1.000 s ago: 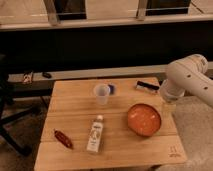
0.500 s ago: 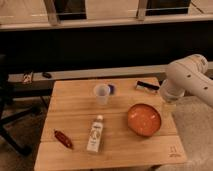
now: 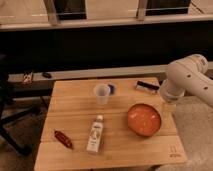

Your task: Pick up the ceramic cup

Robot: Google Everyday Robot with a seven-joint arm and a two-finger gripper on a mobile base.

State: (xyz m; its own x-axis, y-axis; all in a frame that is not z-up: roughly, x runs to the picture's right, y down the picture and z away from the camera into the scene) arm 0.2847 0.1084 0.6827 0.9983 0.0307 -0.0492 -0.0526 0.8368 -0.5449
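Standing upright on the far middle part of the wooden tabletop point(image 3: 75, 107) is item one, the ceramic cup point(image 3: 102, 93): pale, handleless, widening toward its rim, nothing touching it from above.

Item two, a small blue round thing point(image 3: 113, 89), is sitting just behind the cup on its right; whether the two are touching cannot be told.

Item three, a wide orange bowl point(image 3: 144, 119), is resting right of centre, nearer than the cup and well apart from it.

Item four, a pale bottle point(image 3: 96, 134) with a printed label, is lying on its side near the front, its cap pointing toward the far edge.

Item five, a small red oblong object point(image 3: 63, 139), is lying at the near left, tilted.

Item six, a dark flat object point(image 3: 147, 86), is lying at the far right corner.

Item seven, the white robot arm point(image 3: 187, 80), is reaching in from the right. Its pincer point(image 3: 168, 106) is hanging at the right edge of the tabletop, just beside the bowl's far right rim, released and grasping nothing, well apart from the cup.
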